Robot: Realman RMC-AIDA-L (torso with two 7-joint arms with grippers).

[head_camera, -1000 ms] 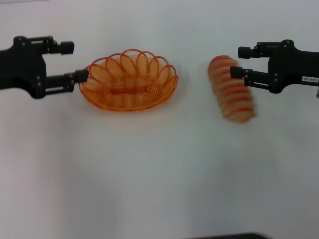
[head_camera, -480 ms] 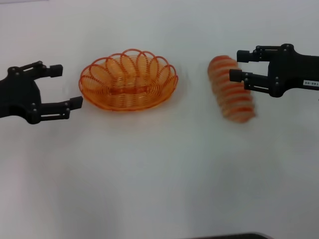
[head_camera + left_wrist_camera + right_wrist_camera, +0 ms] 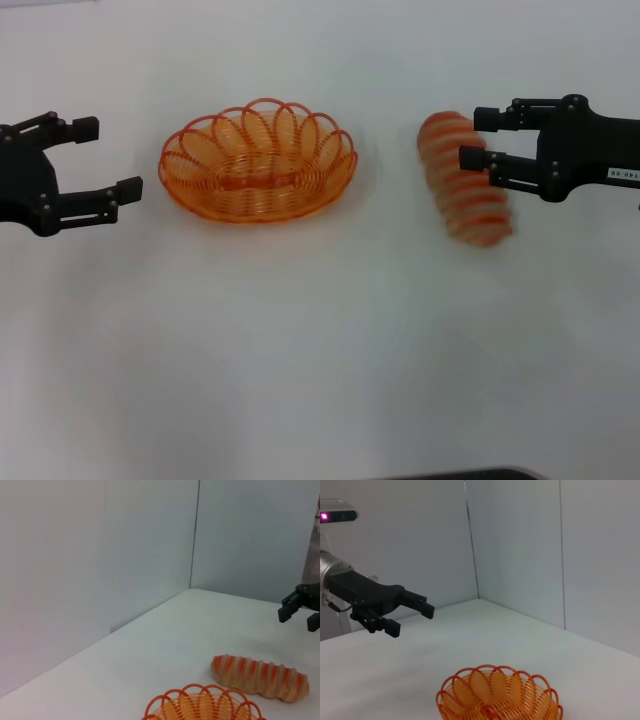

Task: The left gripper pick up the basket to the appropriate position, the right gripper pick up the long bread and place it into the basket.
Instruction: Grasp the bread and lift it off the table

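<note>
Over on the right, the right gripper [image 3: 481, 140] hangs spread over the long bread [image 3: 464, 179], holding nothing; the left gripper [image 3: 108, 157], also spread and empty, sits clear of the basket [image 3: 258, 160], presumably giving room.

We count one oval orange wire basket [image 3: 258, 160] with a looped, scalloped rim, standing left of centre on the white table [image 3: 320, 340]. We count one elongated tan loaf with orange-red crosswise stripes [image 3: 463, 178], lying to the right of that basket. We count two black two-fingered robot claws: one unlabelled claw [image 3: 104, 158] at the far left, and one claw [image 3: 480, 140] on an arm bearing a small white label at the right.
</note>
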